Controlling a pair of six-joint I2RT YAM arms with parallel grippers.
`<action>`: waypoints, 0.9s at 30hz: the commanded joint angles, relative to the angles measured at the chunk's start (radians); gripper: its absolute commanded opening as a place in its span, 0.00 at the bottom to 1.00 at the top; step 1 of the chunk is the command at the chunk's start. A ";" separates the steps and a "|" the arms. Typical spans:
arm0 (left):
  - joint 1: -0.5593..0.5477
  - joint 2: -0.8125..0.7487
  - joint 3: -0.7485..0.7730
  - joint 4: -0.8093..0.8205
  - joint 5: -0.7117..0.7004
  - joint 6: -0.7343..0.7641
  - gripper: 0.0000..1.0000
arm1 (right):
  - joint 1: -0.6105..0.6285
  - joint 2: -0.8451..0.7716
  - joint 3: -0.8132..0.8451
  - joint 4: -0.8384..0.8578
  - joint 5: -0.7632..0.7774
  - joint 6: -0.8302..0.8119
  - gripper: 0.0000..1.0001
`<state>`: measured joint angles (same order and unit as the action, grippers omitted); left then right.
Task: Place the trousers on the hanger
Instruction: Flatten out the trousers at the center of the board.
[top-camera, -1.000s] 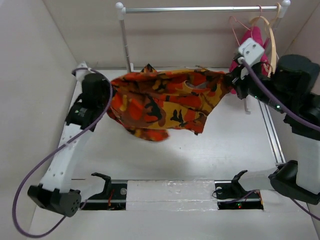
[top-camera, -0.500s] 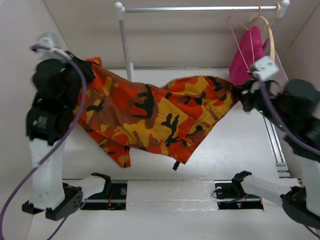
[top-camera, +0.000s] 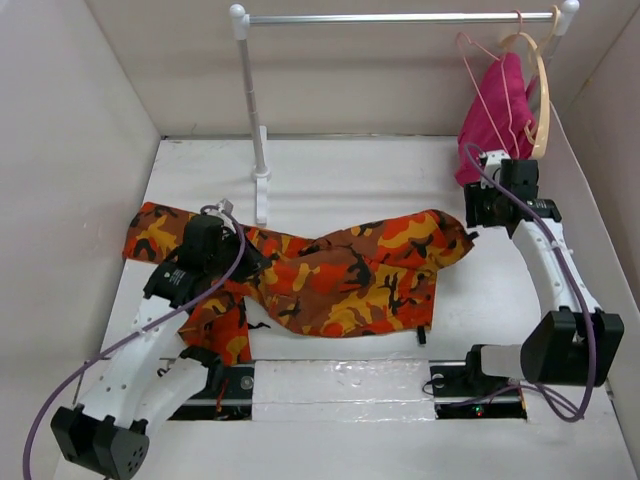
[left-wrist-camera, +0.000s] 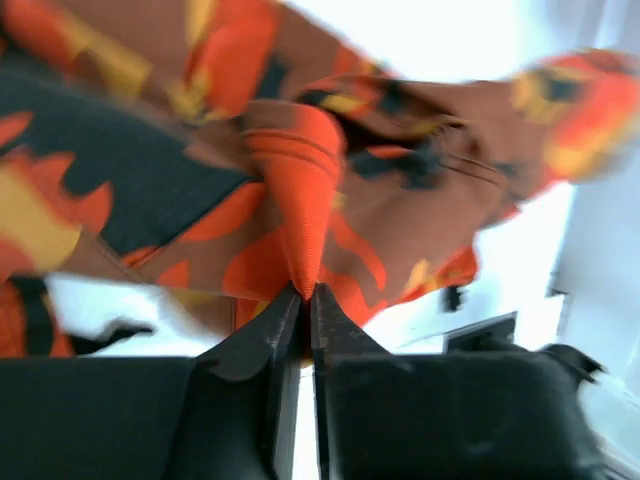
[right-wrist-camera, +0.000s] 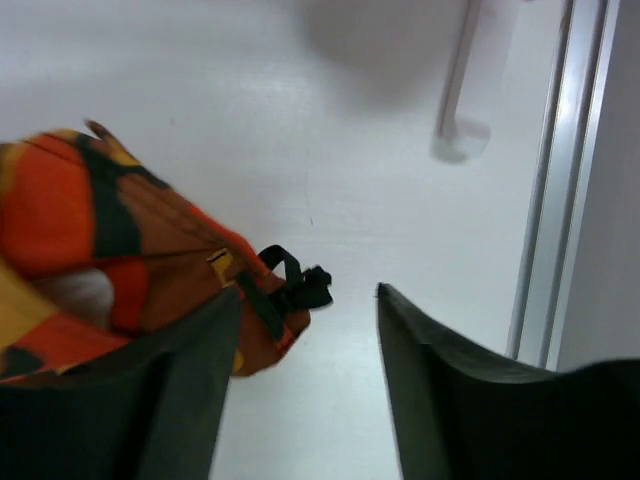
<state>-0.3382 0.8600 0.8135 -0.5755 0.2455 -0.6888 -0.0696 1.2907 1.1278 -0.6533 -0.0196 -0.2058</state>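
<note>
Pinching a motion-blurred trousers (left-wrist-camera: 150, 190) fold, the left tool (left-wrist-camera: 300, 293) clamps tight; the right tool (right-wrist-camera: 308, 296) gapes empty.

Right gripper (right-wrist-camera: 310, 292): jaws spread wide, gripping nothing. Corner of trousers (right-wrist-camera: 110, 250) lies on white table (right-wrist-camera: 330, 150) at left, with black strap (right-wrist-camera: 295, 285) trailing from its edge. Metal rail (right-wrist-camera: 550, 200) along right side.

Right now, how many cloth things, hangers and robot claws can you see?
Cloth things: 2 (camouflage trousers, magenta cloth)
Hangers: 2 (pink wire hanger, wooden hanger)
Claws: 2 (left claw, right claw)
Total: 6
</note>
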 joint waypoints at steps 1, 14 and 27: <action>0.008 0.017 0.042 0.131 0.069 0.014 0.08 | 0.036 -0.010 0.076 0.106 -0.085 -0.006 0.66; 0.008 0.359 0.340 0.163 0.032 0.153 0.61 | 0.189 -0.439 -0.425 0.006 -0.244 0.121 0.64; 0.220 0.537 0.325 0.287 -0.192 0.069 0.66 | 0.340 -0.407 -0.677 0.064 -0.303 0.355 0.68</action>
<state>-0.1532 1.3815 1.1603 -0.3386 0.0563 -0.5953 0.2539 0.8486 0.4564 -0.6647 -0.3103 0.0803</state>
